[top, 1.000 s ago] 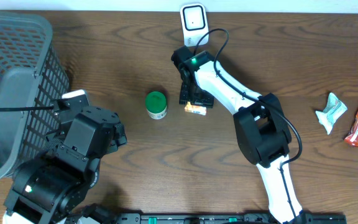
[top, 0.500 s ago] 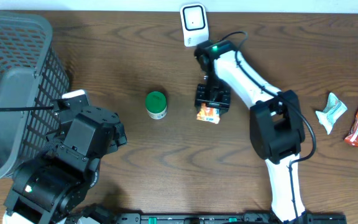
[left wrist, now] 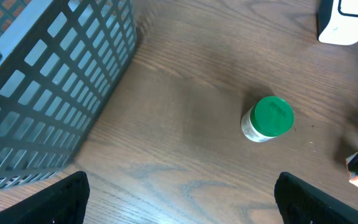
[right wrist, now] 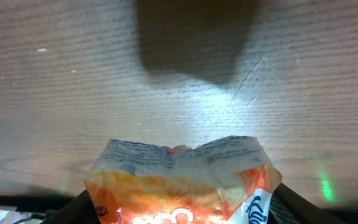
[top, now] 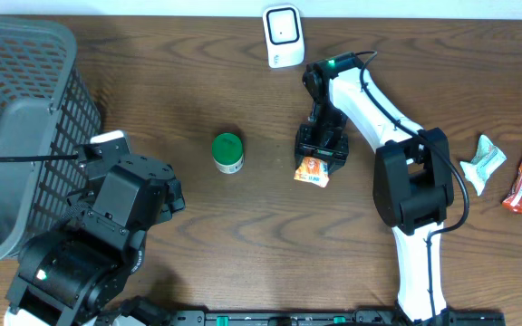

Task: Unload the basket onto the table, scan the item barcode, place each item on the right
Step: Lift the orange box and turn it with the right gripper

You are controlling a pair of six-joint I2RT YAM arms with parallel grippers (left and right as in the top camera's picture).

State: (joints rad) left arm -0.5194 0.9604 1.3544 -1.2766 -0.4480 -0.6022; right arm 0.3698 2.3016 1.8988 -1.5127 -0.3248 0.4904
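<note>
Pinching an orange snack packet [top: 312,170] mid-frame with the right fingers [right wrist: 294,214]; left fingers [left wrist: 55,202] just sit wide apart.

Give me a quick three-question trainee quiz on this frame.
1. True or false: the right gripper is shut on the orange packet.
2. Which stands between the basket and the packet? A) green-lidded jar B) mug C) banana
3. Fill in: the left gripper has its jaws ____.
Key: 1 true; 2 A; 3 open.
</note>
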